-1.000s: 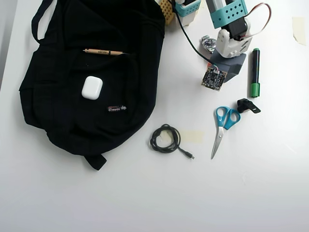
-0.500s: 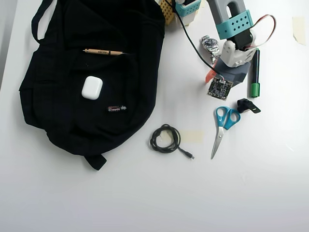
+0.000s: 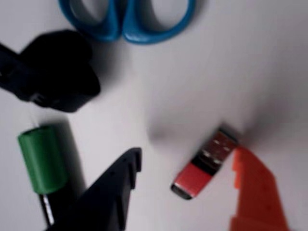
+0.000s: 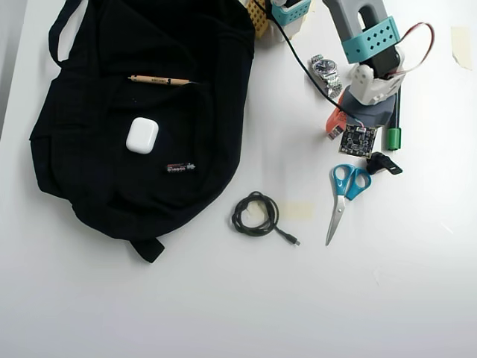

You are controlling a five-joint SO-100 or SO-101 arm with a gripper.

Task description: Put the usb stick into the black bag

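In the wrist view the usb stick [image 3: 204,166] lies flat on the white table, red body toward the bottom and silver end up to the right. My gripper [image 3: 187,155] is open around it: the black finger [image 3: 113,192] stands to its left, and the orange finger [image 3: 255,192] is close by its silver end on the right. In the overhead view the gripper [image 4: 340,127] is at the upper right and the stick shows beside its orange finger. The black bag [image 4: 112,179] lies spread out at the upper left, far from the gripper.
Blue scissors [image 4: 344,195] [image 3: 127,21], a green-capped marker [image 4: 393,128] [image 3: 43,159] and a small black object [image 4: 384,162] [image 3: 55,70] lie close to the gripper. A watch [image 4: 326,71] and a coiled cable [image 4: 255,213] are nearby. A white case [image 4: 141,135], pencil [image 4: 158,79] and battery [image 4: 180,168] rest on the bag.
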